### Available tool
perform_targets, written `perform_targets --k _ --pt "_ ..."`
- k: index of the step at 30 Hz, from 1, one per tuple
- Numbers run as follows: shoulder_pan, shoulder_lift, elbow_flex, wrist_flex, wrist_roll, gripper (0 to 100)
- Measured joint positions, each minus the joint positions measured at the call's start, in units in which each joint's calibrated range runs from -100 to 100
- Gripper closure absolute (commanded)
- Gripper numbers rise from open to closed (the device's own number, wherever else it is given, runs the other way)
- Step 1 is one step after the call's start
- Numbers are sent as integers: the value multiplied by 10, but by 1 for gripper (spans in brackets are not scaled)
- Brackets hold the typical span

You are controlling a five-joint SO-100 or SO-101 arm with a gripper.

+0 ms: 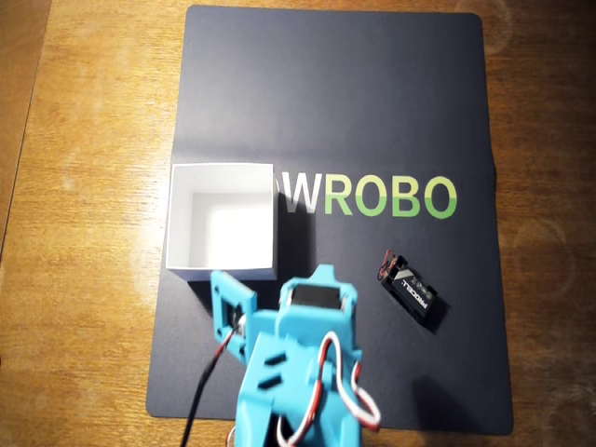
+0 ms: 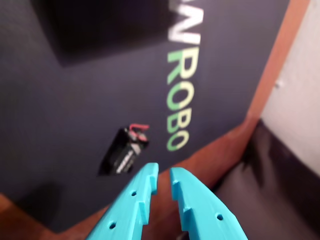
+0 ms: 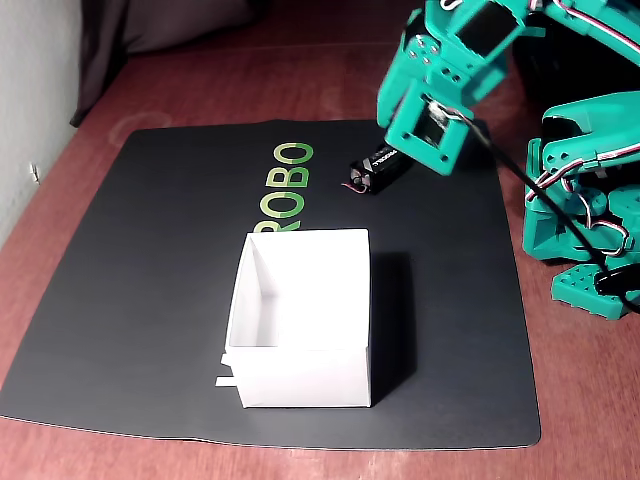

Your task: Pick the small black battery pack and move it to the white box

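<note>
The small black battery pack (image 1: 413,293) lies flat and askew on the dark mat (image 1: 372,93) in the overhead view, below the letters "WROBO" (image 1: 372,196) and well apart from the white box (image 1: 222,223), which sits open and hollow at the mat's left side, partly covering the first letter; the blue arm (image 1: 298,372) rises from the lower edge between box and pack, touching neither. In the wrist view the end effector (image 2: 164,176) points over the mat with its two blue fingers (image 2: 137,195) nearly pressed together, only a thin slit between the tips, pinching nothing; the battery pack (image 2: 124,152) lies just beyond the tips, red wires at its far end. In the fixed view the pack (image 3: 380,166) rests beside the lettering, partly hidden by the arm (image 3: 440,90) hanging above it, while the box (image 3: 305,315) stands nearer the camera on the mat, which covers the brown bench (image 3: 200,80).
</note>
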Motion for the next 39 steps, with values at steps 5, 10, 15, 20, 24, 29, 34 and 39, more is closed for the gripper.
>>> perform_targets --k 5,10,15,20,24,29,34,39 --pt "84 131 -120 0 0 98" --pt "147 235 -187 0 0 97" --pt "201 325 -245 0 0 98" --pt "267 405 -280 0 0 98" --pt "316 463 -312 -1 -9 98" --pt "365 534 -378 -3 -55 97" --pt "367 566 -393 -2 -61 97" --pt "367 582 -393 -2 -53 97"
